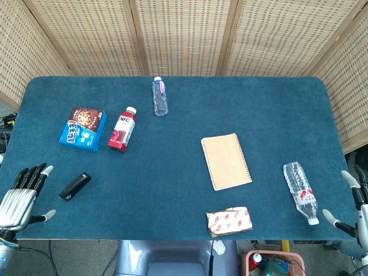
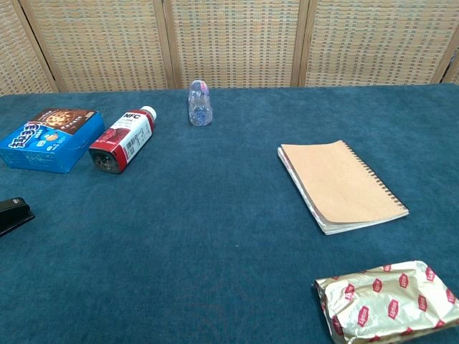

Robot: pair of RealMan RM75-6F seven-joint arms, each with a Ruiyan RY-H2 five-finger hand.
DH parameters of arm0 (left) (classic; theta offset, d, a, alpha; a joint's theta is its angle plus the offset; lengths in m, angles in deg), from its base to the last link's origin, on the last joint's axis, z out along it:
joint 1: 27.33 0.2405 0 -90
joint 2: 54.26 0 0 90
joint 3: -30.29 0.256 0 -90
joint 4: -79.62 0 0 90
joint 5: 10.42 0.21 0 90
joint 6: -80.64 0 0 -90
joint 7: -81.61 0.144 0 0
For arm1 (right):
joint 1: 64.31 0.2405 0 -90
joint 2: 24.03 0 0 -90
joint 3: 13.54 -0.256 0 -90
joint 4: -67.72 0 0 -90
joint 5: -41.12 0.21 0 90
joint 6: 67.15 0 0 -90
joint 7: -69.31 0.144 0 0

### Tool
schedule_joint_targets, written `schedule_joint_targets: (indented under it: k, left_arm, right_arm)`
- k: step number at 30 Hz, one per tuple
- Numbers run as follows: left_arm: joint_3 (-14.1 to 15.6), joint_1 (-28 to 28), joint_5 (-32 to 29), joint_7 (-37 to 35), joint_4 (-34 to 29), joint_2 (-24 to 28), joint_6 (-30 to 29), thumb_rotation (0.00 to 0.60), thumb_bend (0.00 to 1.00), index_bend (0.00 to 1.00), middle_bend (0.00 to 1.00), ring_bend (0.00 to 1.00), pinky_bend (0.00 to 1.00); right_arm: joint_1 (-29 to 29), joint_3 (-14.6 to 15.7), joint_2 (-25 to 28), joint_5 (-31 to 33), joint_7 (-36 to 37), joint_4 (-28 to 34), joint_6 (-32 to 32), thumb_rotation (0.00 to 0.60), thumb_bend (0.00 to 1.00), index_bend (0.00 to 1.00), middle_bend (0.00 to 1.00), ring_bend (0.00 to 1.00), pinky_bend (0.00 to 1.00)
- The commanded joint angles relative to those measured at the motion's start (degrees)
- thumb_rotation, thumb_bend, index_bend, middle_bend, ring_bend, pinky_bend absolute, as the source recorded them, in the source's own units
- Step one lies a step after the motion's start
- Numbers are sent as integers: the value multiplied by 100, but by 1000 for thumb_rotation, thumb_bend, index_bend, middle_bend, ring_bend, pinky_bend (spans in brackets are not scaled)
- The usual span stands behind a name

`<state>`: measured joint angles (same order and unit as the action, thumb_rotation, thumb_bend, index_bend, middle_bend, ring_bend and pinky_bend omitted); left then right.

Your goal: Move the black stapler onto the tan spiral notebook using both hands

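The black stapler (image 1: 75, 187) lies flat near the table's front left; in the chest view only its end (image 2: 13, 213) shows at the left edge. The tan spiral notebook (image 1: 226, 161) lies closed right of centre, also seen as the notebook (image 2: 341, 184) in the chest view. My left hand (image 1: 23, 195) hovers at the front left corner, fingers apart, empty, a short way left of the stapler. My right hand (image 1: 353, 210) shows partly at the right edge, fingers spread, holding nothing. Neither hand shows in the chest view.
A blue snack box (image 1: 84, 128), a red NFC juice bottle (image 1: 122, 129) and a small clear bottle (image 1: 160, 96) lie at the back left. A clear water bottle (image 1: 301, 192) lies at the front right, a red-patterned foil pack (image 1: 229, 221) at the front edge.
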<state>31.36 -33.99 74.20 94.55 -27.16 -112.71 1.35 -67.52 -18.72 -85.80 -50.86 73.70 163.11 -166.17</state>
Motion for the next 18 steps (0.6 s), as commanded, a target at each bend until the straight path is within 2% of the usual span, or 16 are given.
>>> schedule_joint_targets:
  k: [1, 6, 9, 14, 18]
  left_arm:
    - [-10, -2, -20, 10, -4, -1, 2, 600, 7, 0, 0, 0, 0]
    - [-23, -4, -79, 33, -1, -8, 16, 600, 6, 0, 0, 0, 0]
    - [-79, -32, -324, 98, 62, -79, 114, 600, 11, 0, 0, 0, 0]
    - [-341, -220, -1096, -14, 272, -334, 529, 600, 43, 0, 0, 0, 0]
    - [-639, -486, -2189, -98, 599, -672, 1163, 600, 94, 0, 0, 0, 0]
  right_arm:
    - [1, 3, 2, -2, 6, 0, 5, 600, 0, 0, 0, 0, 0]
    - [0, 9, 3, -3, 14, -8, 13, 600, 0, 0, 0, 0, 0]
    - [-11, 11, 11, 0, 36, -13, 0, 600, 0, 0, 0, 0, 0]
    - [-24, -3, 27, 8, 64, 3, -32, 600, 0, 0, 0, 0, 0]
    - [-4, -8, 22, 50, 41, -1, 29, 600, 0, 0, 0, 0, 0]
